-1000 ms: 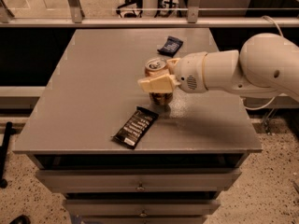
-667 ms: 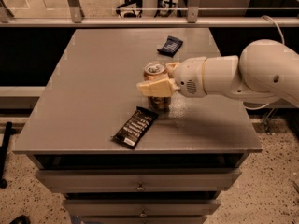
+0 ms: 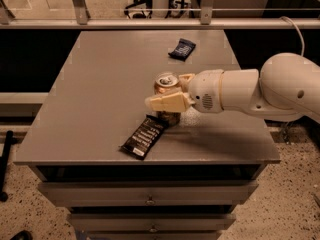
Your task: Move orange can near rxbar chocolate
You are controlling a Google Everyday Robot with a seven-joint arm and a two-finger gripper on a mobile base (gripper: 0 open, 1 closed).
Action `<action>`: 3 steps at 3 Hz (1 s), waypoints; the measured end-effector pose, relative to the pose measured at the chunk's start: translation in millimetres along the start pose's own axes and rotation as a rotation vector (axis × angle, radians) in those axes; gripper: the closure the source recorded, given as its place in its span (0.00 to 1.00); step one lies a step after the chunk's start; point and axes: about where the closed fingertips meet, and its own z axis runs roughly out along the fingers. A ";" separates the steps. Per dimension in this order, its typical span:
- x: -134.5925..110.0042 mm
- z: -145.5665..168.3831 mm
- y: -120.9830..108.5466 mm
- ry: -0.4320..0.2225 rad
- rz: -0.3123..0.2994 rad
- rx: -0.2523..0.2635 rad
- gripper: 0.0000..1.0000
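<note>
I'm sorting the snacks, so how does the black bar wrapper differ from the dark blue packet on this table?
The rxbar chocolate is longer and black with white lettering; the dark blue packet is shorter. The bar lies near the front edge beside the orange can, which the gripper is releasing; the packet lies far back, alone. Both lie flat on the table.

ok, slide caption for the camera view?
Gripper releases the orange can upright at the middle of the grey table, beside the rxbar chocolate; blue packet behind.
</note>
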 end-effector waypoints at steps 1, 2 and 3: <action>6.6 -6.9 5.0 0.002 0.010 -0.006 0.00; 20.1 -18.5 2.4 0.021 0.014 -0.003 0.00; 46.0 -66.9 -28.9 0.036 -0.057 0.050 0.00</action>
